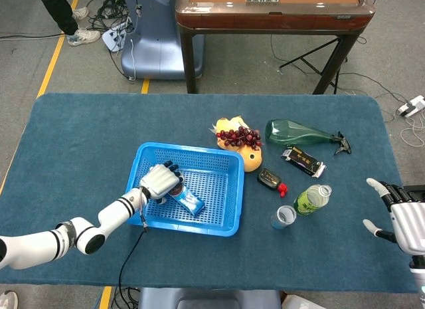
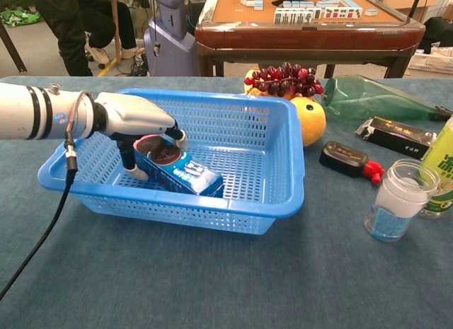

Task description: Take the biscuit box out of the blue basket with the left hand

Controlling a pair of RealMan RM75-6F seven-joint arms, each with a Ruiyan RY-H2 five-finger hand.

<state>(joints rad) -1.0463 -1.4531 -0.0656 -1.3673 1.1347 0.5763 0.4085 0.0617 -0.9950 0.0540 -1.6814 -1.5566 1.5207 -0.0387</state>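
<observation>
Biscuit box [image 2: 180,175]: small blue carton, lying in the left part of the blue basket [image 2: 287,201], its near end resting on the mesh floor. Judged light and stiff; thin card walls would probably dent under a hard squeeze, and the glossy print may be slippery. Best hold: across the two long side faces near the upper end, thumb opposing the fingers.

Left robot hand [image 2: 138,127]: closed over the box's upper end, thumb [image 2: 132,166] down one side and fingers curled over the top. Hold looks real, but how firm it is cannot be told.

Right robot hand [image 1: 398,216]: spread, holding nothing, at the right edge of the worktop [image 1: 80,136], well apart from the basket.

Beside the basket's right wall: an orange [image 2: 311,120] with grapes [image 2: 283,78]; further right, a small jar [image 2: 396,198].
</observation>
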